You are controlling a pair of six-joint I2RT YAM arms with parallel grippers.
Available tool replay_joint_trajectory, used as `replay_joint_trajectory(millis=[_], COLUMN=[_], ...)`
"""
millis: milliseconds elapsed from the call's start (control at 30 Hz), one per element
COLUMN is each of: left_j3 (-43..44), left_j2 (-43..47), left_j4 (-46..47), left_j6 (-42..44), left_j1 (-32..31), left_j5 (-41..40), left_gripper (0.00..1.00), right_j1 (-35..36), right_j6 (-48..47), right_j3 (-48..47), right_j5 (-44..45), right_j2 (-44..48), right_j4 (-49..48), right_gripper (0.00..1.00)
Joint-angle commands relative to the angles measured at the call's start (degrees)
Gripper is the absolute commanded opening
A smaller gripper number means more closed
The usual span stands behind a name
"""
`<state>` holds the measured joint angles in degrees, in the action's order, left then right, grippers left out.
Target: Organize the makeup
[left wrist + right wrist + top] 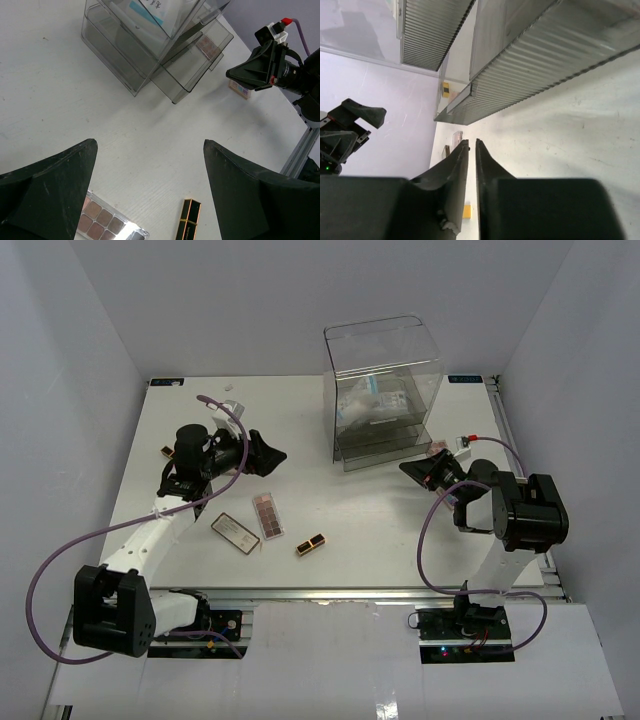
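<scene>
While left pincer hovers spread wide over table, right pincer sits closed beside drawer box.

I work this lab cell remotely: a white table boxed by plain white walls, aluminium framing along its near edge.

— What makeup lies before me?
— A brown palette, flat, its shades facing up. A second palette, pale-faced, lies flat just beside it on the left. The black-gold lipstick lies on its side, near to the right.
— And the sachets?
— White-blue, inside the clear box.
</scene>
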<state>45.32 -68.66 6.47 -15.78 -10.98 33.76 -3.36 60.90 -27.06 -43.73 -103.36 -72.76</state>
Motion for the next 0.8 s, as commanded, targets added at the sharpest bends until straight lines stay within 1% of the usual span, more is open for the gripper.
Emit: replay_joint_trajectory(millis=[0,100,167,200,267,300,333,367,500,533,567,633,767], left_j3=[-0.71,-0.76,-0.76,-0.74,-0.62,-0.5,0.05,0.54,2.33,2.69,2.93,3.27,3.75], left_j2=[2.04,2.21,2.36,2.36,2.07,1.71,0.85,-0.06,-3.62,-4.43,-4.91,-5.33,-4.59], left_j4=[1.31,1.02,0.9,0.81,0.71,0.65,0.11,-0.41,-2.68,-3.23,-3.69,-4.51,-9.63], left_j6=[-0.3,-0.14,0.07,0.11,-0.03,-0.21,-0.34,-0.48,-1.15,-1.35,-1.61,-2.22,-2.43], left_j1=[0.3,0.27,0.26,0.28,0.35,0.35,0.35,0.35,0.35,0.35,0.35,0.35,0.2], left_j5=[0.96,0.55,0.36,0.32,0.85,1.62,2.62,3.59,6.5,6.98,7.12,6.86,4.92], left_gripper=[0.98,0.98,0.98,0.98,0.98,0.98,0.98,0.98,0.98,0.98,0.98,0.98,0.98], right_j1=[-0.68,-0.68,-0.77,-0.77,-0.77,-0.77,-0.77,-0.77,-0.77,-0.77,-0.77,-0.77,-0.77], right_j6=[-2.89,-4.46,-7.85,-10.53,-17.53,-23.09,-30.15,-37.69,-71.38,-81.41,-88.93,-99.43,-114.2], right_j3=[0.62,-0.64,-1.43,-2.04,-3.84,-5.04,-5.82,-7.26,-15.82,-18.38,-20.26,-22.78,-21.57], right_j5=[-3.49,-6.29,-8.49,-9.89,-12.92,-14.13,-15.33,-16.1,-17.65,-17.19,-16.24,-13.74,-9.48], right_j2=[1.72,1.76,3.06,4.44,8.2,10.19,12.45,14.53,21.8,23.65,25.3,28.22,35.66], right_j4=[-1.15,-0.82,2.08,5.71,16.55,23.21,27.37,33.85,67.4,77.09,84.61,95.72,102.0], right_gripper=[0.22,0.41,0.49,0.52,0.56,0.57,0.57,0.58,0.62,0.63,0.64,0.67,0.7])
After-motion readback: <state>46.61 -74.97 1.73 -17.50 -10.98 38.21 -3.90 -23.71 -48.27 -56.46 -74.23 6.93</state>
